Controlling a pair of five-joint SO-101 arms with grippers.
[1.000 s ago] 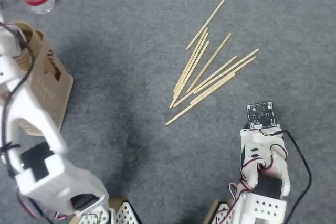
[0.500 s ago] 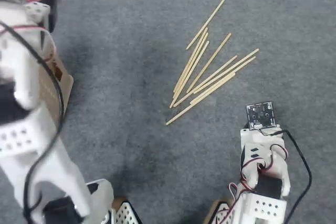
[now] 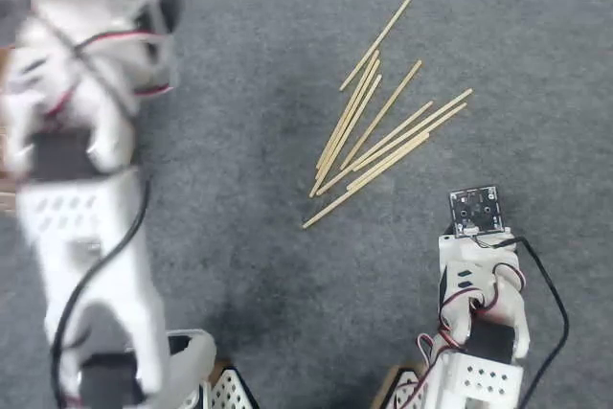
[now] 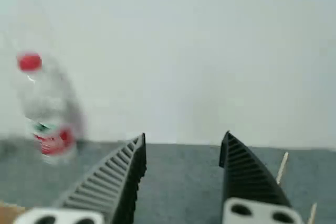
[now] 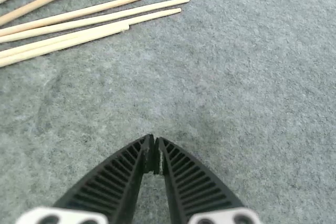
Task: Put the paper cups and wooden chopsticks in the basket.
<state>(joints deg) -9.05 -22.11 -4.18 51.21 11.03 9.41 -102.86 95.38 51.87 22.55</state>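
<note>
Both arms are white plastic: the left arm, along the left of the high view, has perforated panels, dark motor blocks and thin red and black wires across its upper links. The right arm, at the lower right, carries a small black square camera board, red and white wires, and a black cable (curving round its outer side). Their jaws are black, tapered and ribbed, on white bases with round holes.

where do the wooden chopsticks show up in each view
High view: pale wooden chopsticks scattered mid-table, ahead of the right arm.
Left wrist view: chopstick tips past the left gripper, jaws open.
Right wrist view: chopsticks beyond the right gripper, jaws shut.
Shared landmark: grey felt mat.
</note>
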